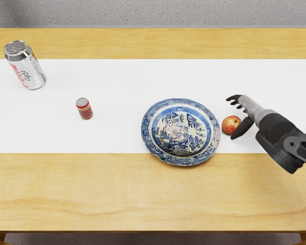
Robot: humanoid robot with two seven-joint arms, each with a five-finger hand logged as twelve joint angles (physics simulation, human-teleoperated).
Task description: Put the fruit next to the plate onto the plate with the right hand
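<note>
Right hand (246, 115) just right of apple (230, 124), fingers (234, 99) spread, gripping nothing. Thumb lies against apple's right side; contact hard to judge. Forearm cut off at right edge. Apple sits on counter (143, 189) just beside plate (149, 133), off its rim. Silver can (24, 65) far left: red lettering, unreadable. Red can (83, 108): label too small.

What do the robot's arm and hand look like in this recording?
Only the right arm shows. Its forearm is a bulky, rounded casing, dark grey to black. A paler grey wrist section leads to the right hand, whose slim fingers are black. No cables or markings show.
</note>
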